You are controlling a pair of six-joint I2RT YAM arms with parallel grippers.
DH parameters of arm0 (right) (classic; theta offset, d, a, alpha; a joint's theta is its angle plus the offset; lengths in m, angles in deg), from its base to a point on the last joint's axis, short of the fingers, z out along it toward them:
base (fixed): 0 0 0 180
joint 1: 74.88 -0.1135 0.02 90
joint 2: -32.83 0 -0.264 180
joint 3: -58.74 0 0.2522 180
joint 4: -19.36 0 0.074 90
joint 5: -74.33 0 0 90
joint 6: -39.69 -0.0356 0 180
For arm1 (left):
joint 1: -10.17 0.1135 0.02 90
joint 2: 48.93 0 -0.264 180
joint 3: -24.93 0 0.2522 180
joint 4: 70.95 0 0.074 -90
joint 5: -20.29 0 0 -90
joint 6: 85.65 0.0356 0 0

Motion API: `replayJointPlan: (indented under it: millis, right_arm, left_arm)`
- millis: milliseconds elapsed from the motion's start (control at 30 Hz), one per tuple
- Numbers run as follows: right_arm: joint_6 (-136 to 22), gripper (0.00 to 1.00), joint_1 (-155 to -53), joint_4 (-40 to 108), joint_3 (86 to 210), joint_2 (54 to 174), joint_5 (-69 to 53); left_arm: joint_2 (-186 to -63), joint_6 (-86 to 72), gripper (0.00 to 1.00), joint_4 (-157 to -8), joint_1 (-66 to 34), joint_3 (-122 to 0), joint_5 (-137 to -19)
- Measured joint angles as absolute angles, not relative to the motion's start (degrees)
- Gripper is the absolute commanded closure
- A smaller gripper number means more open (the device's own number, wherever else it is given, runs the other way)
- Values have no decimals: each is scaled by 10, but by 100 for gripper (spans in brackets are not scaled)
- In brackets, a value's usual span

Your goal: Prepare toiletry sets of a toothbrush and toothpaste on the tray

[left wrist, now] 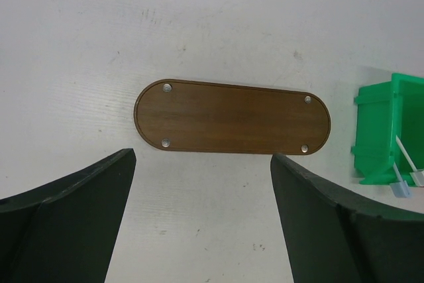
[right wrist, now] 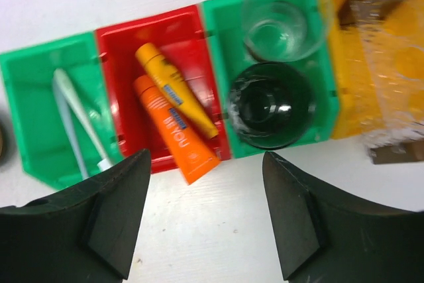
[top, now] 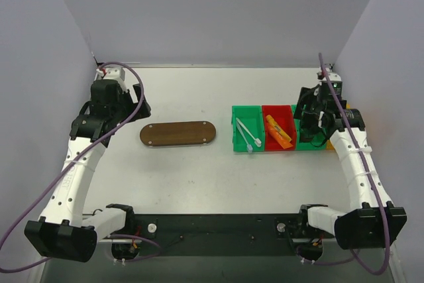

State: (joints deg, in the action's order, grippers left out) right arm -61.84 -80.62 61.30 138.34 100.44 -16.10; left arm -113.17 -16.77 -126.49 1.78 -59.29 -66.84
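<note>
White toothbrushes (right wrist: 82,122), blurred, in green bin (right wrist: 30,104)

Toothbrushes (top: 246,136), seemingly two, lie in green bin (top: 234,127).

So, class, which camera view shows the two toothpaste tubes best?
The right wrist view: the toothpaste tubes lie large and close in the red bin, lettering visible, one overhanging its edge. The top external view shows only small orange shapes in that bin. The left wrist view misses them entirely.
</note>
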Motion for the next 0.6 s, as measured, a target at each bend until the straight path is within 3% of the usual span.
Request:
replayJointPlan:
  millis: [167,600]
  right_arm:
    - [-608,44,-717,622,1406,1011,-168]
    - [-584,61,-598,634,1400,1109,-102]
  left_arm:
    - [-1131,-159,6,-1253,11,-591,-670]
    - [-1154,-136,6,-1200,-7,-581,-744]
